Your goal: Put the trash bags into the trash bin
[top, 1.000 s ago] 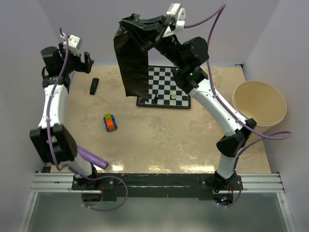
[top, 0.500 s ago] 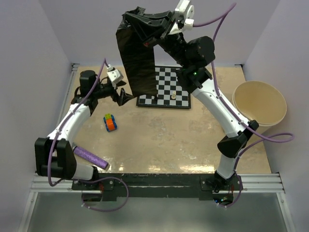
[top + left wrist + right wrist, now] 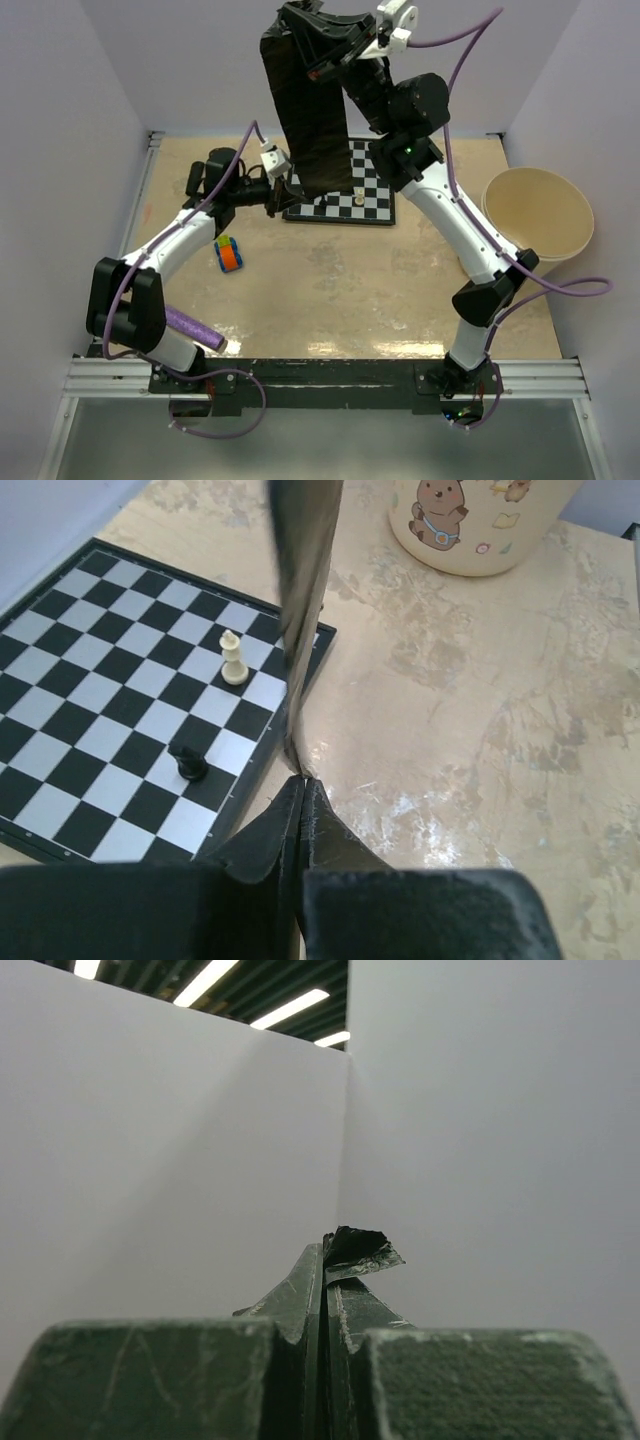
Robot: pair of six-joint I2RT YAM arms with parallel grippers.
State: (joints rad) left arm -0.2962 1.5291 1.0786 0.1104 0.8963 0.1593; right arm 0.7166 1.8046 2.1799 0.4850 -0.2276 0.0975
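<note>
Upper centre: trash bag (image 3: 312, 110) hangs with its top in the right hand (image 3: 325, 62) and its bottom edge in the left hand (image 3: 287, 190), over the chessboard (image 3: 368, 190) left end. Trash bin (image 3: 537, 215) at right edge of desk (image 3: 340, 290). Toy car (image 3: 229, 253) left of centre, roll (image 3: 190, 326) lower left.

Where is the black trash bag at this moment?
In the top view the bag hangs in the air above the chessboard's left edge; the right claw holds its top and the left claw pinches its lower corner.
</note>
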